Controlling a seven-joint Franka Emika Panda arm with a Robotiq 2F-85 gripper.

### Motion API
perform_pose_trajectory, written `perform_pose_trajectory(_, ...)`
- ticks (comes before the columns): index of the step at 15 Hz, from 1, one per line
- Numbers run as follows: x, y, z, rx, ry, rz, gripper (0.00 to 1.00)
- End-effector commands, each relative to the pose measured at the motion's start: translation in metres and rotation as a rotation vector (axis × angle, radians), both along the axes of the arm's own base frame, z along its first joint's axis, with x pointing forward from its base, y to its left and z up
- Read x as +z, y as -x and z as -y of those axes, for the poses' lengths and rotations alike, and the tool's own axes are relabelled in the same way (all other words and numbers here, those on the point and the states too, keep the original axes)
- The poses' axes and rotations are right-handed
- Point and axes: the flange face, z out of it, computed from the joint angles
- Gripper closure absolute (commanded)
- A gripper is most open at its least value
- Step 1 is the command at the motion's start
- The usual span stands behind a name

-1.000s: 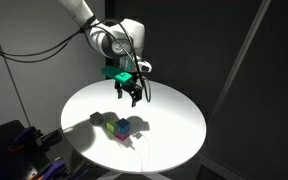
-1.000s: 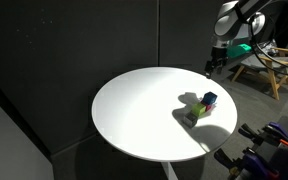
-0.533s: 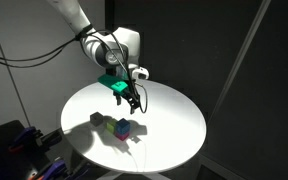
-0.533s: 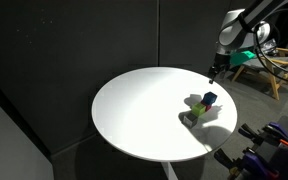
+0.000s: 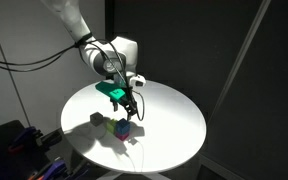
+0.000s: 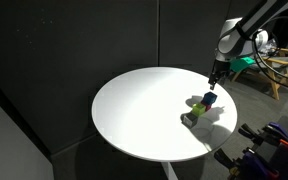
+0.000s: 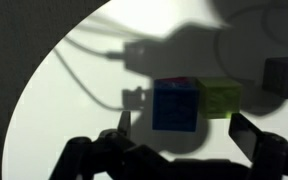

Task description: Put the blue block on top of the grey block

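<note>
The blue block (image 7: 176, 105) stands in a tight cluster of cubes on the round white table (image 5: 169, 125). It touches a yellow-green cube (image 7: 222, 97). A dull dark cube at the right edge of the wrist view (image 7: 284, 75) looks like the grey block, though it is hard to tell from shadow. My gripper (image 7: 184, 128) is open and empty, with its fingers spread just above the blue block. In both exterior views the gripper (image 5: 131, 107) (image 6: 213, 78) hangs close over the blue block (image 5: 125, 127) (image 6: 210, 99).
The yellow-green cube (image 5: 110, 126) (image 6: 196, 115) sits beside the blue one. A magenta cube shows under the blue block in an exterior view. Dark curtains surround the table (image 6: 134, 110). A wooden chair (image 6: 264, 70) stands behind it.
The gripper has moved down and towards the cluster of cubes and now hangs just above the blue block. The cubes have not moved.
</note>
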Motion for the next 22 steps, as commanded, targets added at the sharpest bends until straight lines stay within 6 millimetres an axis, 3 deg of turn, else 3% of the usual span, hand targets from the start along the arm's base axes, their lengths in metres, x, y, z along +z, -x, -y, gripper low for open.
perform_pose_trajectory(1, -0.012, -0.002, 0.002, 0.04, -0.003, 0.004, 0.0)
perform_pose_trajectory(11, -0.044, -0.012, 0.007, 0.037, 0.011, 0.006, 0.0)
perform_pose_trajectory(22, -0.049, -0.023, 0.014, 0.024, 0.021, 0.016, 0.0)
